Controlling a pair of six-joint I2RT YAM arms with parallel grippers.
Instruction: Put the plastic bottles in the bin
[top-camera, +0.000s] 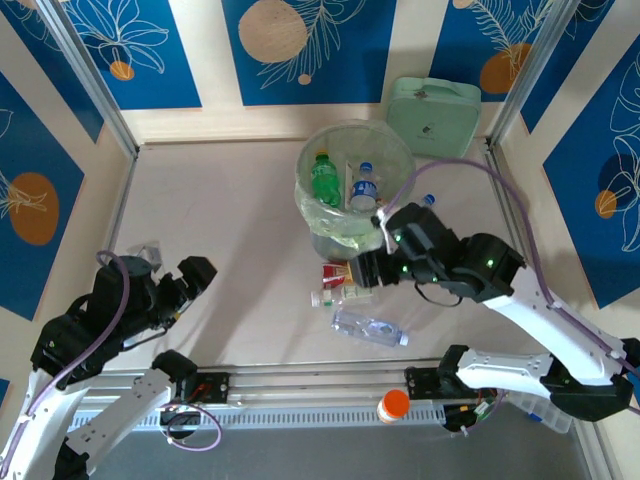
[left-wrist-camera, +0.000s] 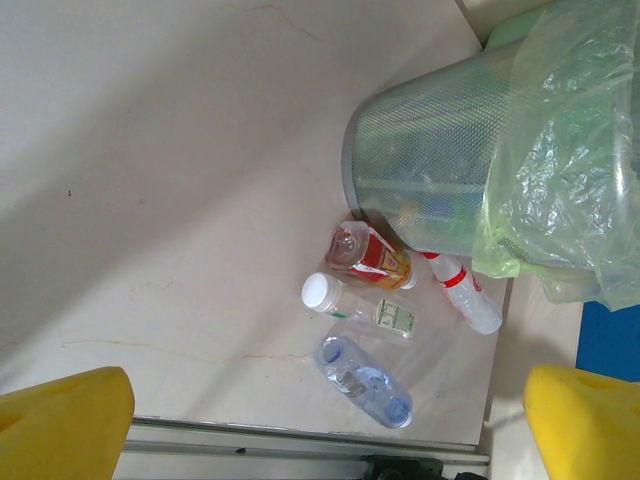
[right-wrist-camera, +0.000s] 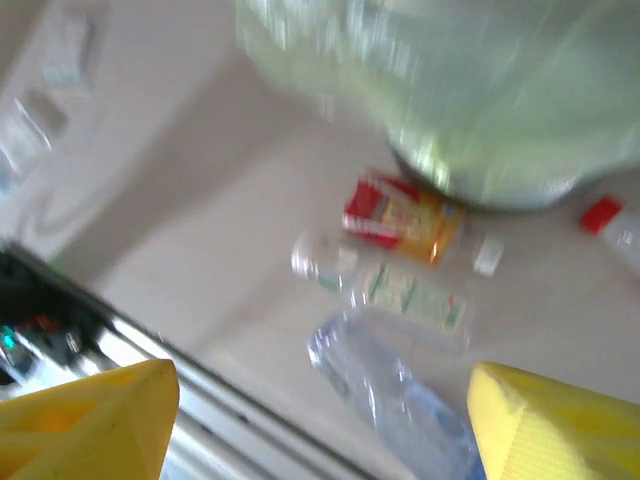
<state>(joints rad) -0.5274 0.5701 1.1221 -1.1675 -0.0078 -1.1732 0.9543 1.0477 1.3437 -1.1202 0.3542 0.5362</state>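
Robot lab cell: aluminium posts (top-camera: 88, 80) are framing a table (top-camera: 220, 220), blue leaf-print panels (top-camera: 150, 50) are walling it.

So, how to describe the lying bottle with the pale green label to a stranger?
Find the round green-lined bin. In front of it, the green-labelled bottle lies between the red-labelled bottle and the clear blue-capped bottle. It alone has a wide white cap.
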